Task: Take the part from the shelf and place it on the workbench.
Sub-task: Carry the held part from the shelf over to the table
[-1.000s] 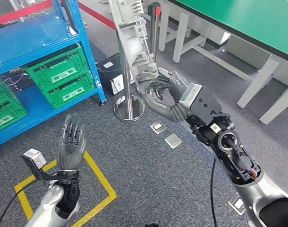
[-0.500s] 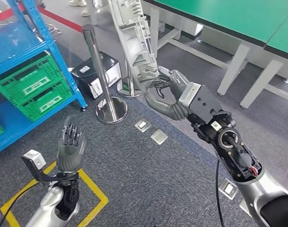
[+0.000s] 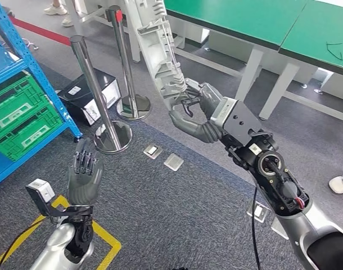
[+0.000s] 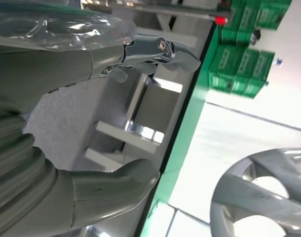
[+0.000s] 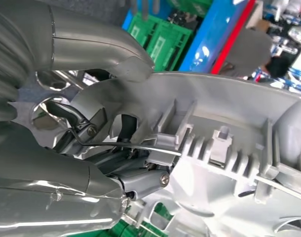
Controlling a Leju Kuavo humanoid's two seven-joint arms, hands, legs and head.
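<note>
Head view: right hand (image 3: 191, 109) grips the long grey part (image 3: 159, 50) at its lower end, long axis rising up and away from it; green table (image 3: 246, 19) lies beyond; left hand (image 3: 84, 171) raised, fingers apart, holding nothing.

One long grey part (image 3: 159, 50) was in view, alongside two chrome stanchion posts (image 3: 90, 84) on round bases, two green-topped workbenches (image 3: 246, 19), two green crates (image 3: 21, 115) on a blue shelf (image 3: 17, 62), one black box (image 3: 87, 95) and four metal floor plates (image 3: 173, 162).
</note>
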